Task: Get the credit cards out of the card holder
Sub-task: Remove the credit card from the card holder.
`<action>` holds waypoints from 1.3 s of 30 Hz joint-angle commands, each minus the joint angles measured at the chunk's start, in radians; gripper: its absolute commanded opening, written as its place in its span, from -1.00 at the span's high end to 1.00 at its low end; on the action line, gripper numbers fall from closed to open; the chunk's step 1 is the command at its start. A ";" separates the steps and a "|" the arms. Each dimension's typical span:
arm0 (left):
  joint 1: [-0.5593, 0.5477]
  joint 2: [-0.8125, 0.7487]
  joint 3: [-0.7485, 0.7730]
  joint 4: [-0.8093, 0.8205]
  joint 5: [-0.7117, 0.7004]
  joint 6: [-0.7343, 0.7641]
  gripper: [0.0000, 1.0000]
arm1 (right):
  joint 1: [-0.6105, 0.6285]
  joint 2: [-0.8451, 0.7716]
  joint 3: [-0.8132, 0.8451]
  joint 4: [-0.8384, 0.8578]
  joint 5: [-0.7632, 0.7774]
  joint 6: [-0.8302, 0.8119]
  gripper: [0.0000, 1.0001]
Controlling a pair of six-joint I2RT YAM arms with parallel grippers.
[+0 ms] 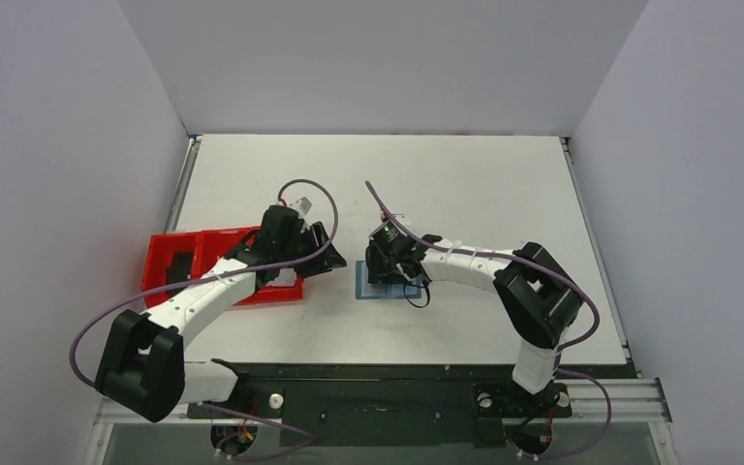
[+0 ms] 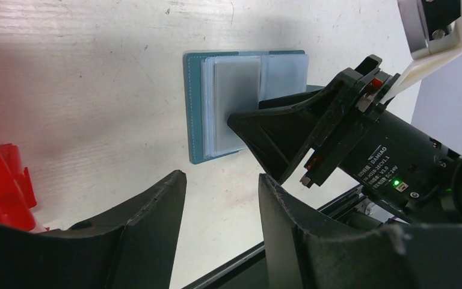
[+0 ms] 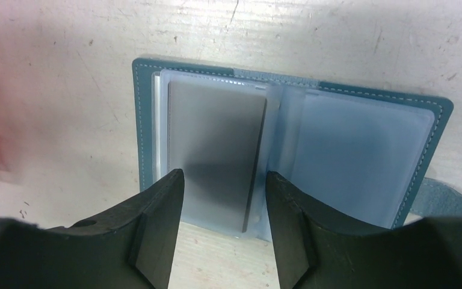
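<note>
Bright even overhead light, soft shadows, mild glare, blurry wrist-view foregrounds.

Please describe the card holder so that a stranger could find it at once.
On the white table, look right of the red tray, near the middle, under the right arm's fingers. The card holder lies open: flat, blue, with clear sleeves and a grey card inside.

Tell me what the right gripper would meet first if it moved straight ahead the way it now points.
Most likely the dark grey card inside the open card holder's clear sleeve; the fingers look very close to it, but depth is unclear.
</note>
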 commanded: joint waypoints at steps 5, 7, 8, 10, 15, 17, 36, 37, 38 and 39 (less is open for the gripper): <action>-0.025 0.024 -0.049 0.120 -0.019 -0.051 0.09 | 0.016 0.047 0.033 0.021 0.060 -0.001 0.06; -0.029 0.029 -0.059 0.127 -0.035 -0.057 0.08 | 0.017 0.062 0.027 0.027 0.051 0.001 0.15; -0.030 0.032 -0.066 0.131 -0.042 -0.059 0.08 | 0.016 0.064 0.019 0.035 0.046 0.001 0.20; -0.033 0.036 -0.073 0.144 -0.043 -0.066 0.08 | 0.016 0.067 0.005 0.053 0.029 0.005 0.37; -0.050 0.075 -0.082 0.176 -0.035 -0.077 0.08 | 0.013 0.060 -0.053 0.119 -0.042 0.006 0.71; -0.057 0.087 -0.089 0.201 -0.028 -0.091 0.08 | 0.009 0.063 -0.076 0.140 -0.071 0.006 0.83; -0.089 0.234 -0.065 0.328 0.038 -0.127 0.17 | -0.042 0.052 -0.191 0.256 -0.184 0.007 1.00; -0.089 0.240 -0.064 0.335 0.041 -0.126 0.19 | -0.045 0.051 -0.193 0.258 -0.185 0.006 1.00; -0.090 0.250 -0.059 0.341 0.047 -0.126 0.22 | -0.045 0.050 -0.194 0.258 -0.185 0.004 1.00; -0.091 0.253 -0.058 0.348 0.049 -0.126 0.24 | -0.046 0.047 -0.196 0.259 -0.186 0.004 1.00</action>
